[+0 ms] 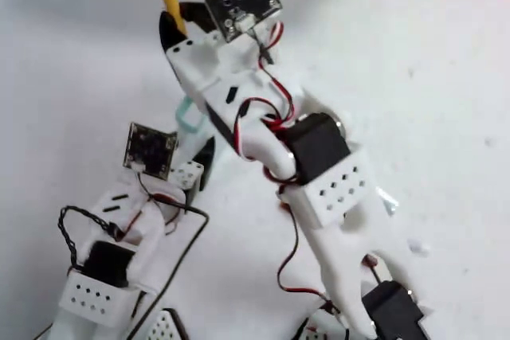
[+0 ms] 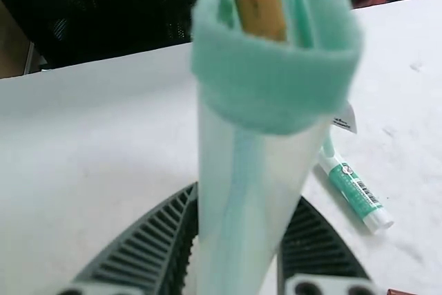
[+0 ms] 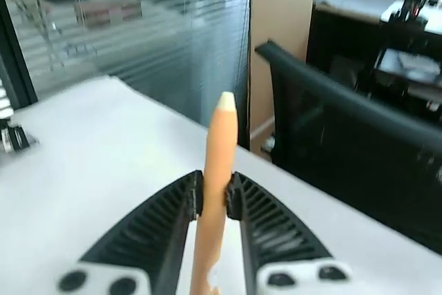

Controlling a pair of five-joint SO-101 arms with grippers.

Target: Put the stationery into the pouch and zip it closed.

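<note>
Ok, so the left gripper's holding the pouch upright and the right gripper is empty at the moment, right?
Not quite. The left gripper does hold the pouch upright, but the right gripper is not empty: the right wrist view shows it shut on an orange pencil.

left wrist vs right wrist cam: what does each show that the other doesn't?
Left wrist: left gripper shut on the green pouch, with a green-and-white marker lying on the table beside it. Right wrist: right gripper shut on the orange pencil, window blinds behind. Both: the pencil, at the pouch's mouth in the left wrist view, and the white table.
</note>
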